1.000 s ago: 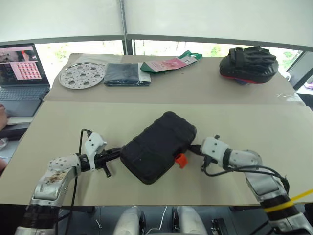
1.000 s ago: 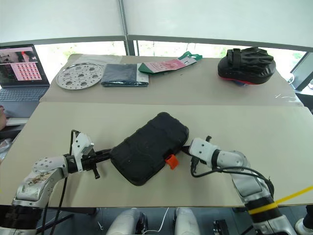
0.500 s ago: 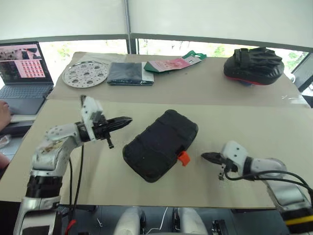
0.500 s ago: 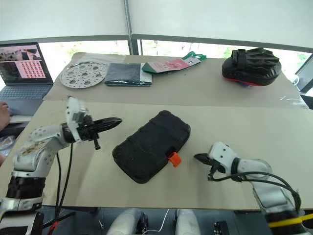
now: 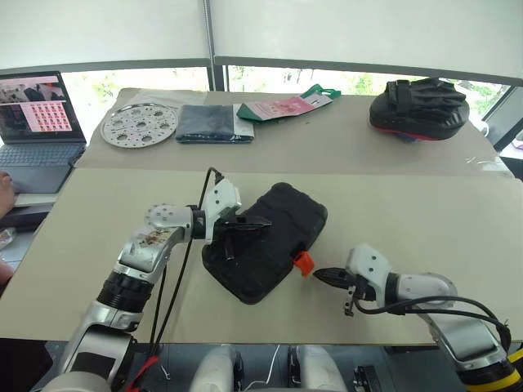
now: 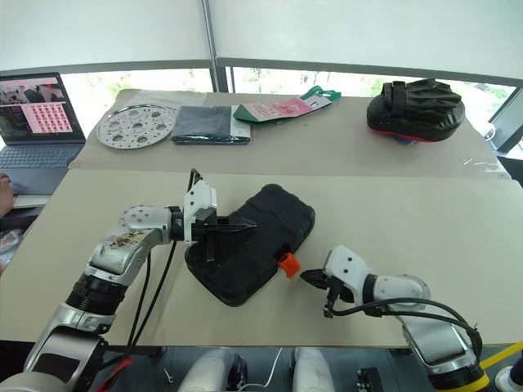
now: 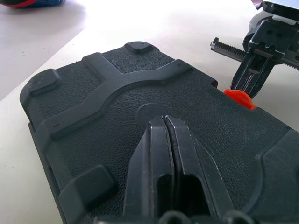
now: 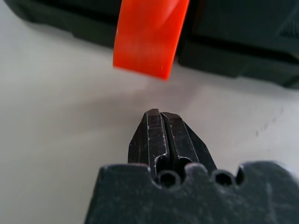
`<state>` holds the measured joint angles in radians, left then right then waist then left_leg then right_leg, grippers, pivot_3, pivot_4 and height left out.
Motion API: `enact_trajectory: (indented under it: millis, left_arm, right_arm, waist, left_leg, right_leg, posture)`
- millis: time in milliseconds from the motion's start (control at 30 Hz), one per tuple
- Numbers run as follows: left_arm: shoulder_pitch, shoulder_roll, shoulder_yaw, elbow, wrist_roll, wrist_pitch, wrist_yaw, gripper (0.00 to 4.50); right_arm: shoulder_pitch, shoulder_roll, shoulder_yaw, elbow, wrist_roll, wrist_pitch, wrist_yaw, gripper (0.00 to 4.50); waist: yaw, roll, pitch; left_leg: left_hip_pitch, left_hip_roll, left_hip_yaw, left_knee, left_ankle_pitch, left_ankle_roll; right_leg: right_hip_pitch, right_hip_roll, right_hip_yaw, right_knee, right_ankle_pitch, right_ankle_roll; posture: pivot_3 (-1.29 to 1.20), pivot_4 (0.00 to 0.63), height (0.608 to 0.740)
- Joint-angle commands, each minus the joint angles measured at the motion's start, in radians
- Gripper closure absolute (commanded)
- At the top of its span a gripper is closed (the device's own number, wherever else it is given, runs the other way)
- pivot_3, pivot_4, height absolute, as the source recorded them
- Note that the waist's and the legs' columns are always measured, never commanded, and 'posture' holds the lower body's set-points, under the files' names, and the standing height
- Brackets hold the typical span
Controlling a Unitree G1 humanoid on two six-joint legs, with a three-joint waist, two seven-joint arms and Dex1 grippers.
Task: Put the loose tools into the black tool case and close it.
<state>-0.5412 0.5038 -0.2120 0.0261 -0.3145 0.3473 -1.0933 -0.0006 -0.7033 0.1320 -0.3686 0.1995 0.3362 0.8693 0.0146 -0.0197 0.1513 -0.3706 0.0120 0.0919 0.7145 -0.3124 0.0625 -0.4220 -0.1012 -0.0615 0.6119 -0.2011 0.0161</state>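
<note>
The black tool case [image 5: 278,220] lies closed and slanted in the middle of the near table, its lid ribbed. A small orange latch [image 5: 304,262] sticks out of its near right edge. My left gripper [image 5: 263,221] is shut and reaches in from the left, its tips just over the centre of the lid [image 7: 117,93]. My right gripper [image 5: 317,274] is shut and low over the table, pointing at the latch [image 8: 149,37] from a short gap away. The loose tools are out of view.
On the far table are a perforated metal disc [image 5: 139,124], a dark folded cloth [image 5: 214,122], a pink-and-green packet [image 5: 286,104] and a black padded mitt [image 5: 418,106]. A laptop [image 5: 37,114] stands at the left, with a person's hand [image 5: 4,192] by it.
My left gripper rose from the table left of the case and swung right over the lid. My right gripper drew back from the case's right end and now points at the latch.
</note>
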Motion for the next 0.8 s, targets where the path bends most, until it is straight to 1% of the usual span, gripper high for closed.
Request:
enact_trajectory:
  millis: [33,467,633,733,800]
  left_arm:
    - [0.026,0.01,-0.012,0.008,0.021,0.007,-0.002,4.4]
    - [0.053,0.007,-0.018,-0.001,0.025,0.013,0.004,4.4]
    - [0.058,0.003,-0.019,-0.004,0.026,0.015,0.008,4.4]
    - [0.06,0.002,-0.022,-0.002,0.029,0.012,0.009,4.4]
    - [0.06,0.0,-0.027,-0.005,0.032,0.013,0.012,4.4]
  right_arm:
    - [-0.03,0.003,0.002,-0.038,0.009,0.009,0.003,4.5]
    - [-0.149,0.018,0.032,-0.053,0.03,0.084,0.021,4.5]
    - [-0.176,0.023,0.056,-0.036,0.016,0.097,0.02,4.5]
    - [-0.189,0.019,0.095,-0.01,-0.021,0.122,0.013,4.5]
    - [-0.179,0.002,0.1,-0.004,-0.036,0.131,0.015,4.5]
  waist:
    - [-0.001,0.0,0.0]
    - [-0.003,0.001,0.0]
    - [-0.005,0.001,-0.001]
    - [-0.006,0.001,-0.001]
    - [-0.004,0.002,-0.001]
  left_leg:
    - [0.0,0.0,0.0,0.0,0.0,0.0]
    - [0.001,0.0,0.0,0.0,0.0,0.0]
    - [0.001,0.0,0.0,0.0,0.0,0.0]
    - [0.001,0.0,0.0,0.0,0.0,0.0]
    - [0.001,0.0,0.0,0.0,0.0,0.0]
  right_leg:
    - [0.0,0.0,0.0,0.0,0.0,0.0]
    - [0.0,0.0,0.0,0.001,0.0,0.0]
    - [0.0,0.0,0.0,0.001,0.0,0.0]
    - [0.0,0.0,0.0,0.001,0.0,0.0]
    - [0.0,0.0,0.0,0.001,0.0,0.0]
  posture:
    - [0.0,0.15,0.74]
    - [0.0,0.15,0.74]
    - [0.0,0.15,0.74]
    - [0.0,0.15,0.74]
    - [0.0,0.15,0.74]
